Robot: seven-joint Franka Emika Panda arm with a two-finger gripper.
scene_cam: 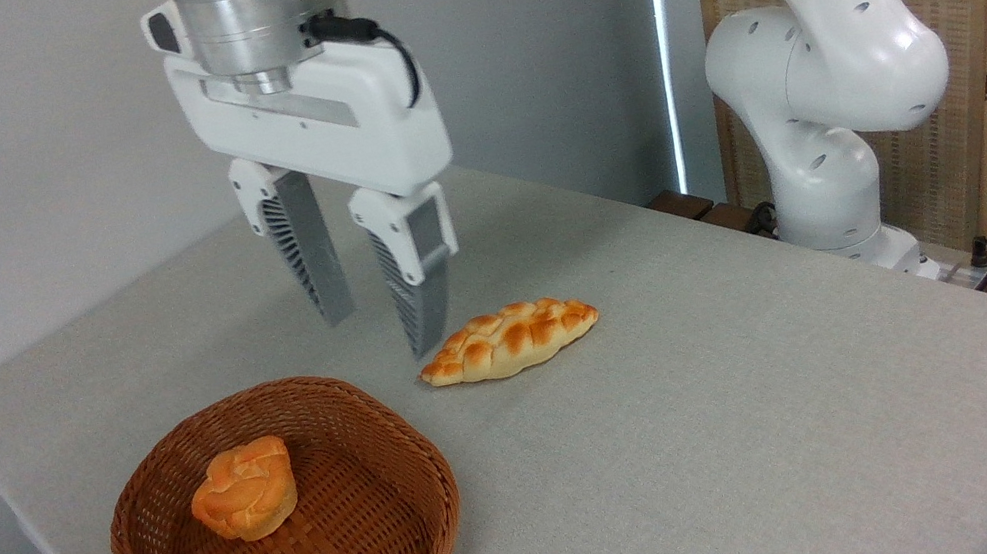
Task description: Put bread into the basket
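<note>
With the bread [244, 490] sitting inside the basket [383, 459] at the table's [784, 429] near left, the gripper [381, 329] is hovering empty above, fingers apart, apparently because the drop-off is done; a braided loaf [510, 340] is lying farther right.

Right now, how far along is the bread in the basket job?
Looks done: the bread sits inside the basket. The gripper hangs open and empty above the table. Nothing seems left; the braided loaf lies on the table, outside the basket.
</note>
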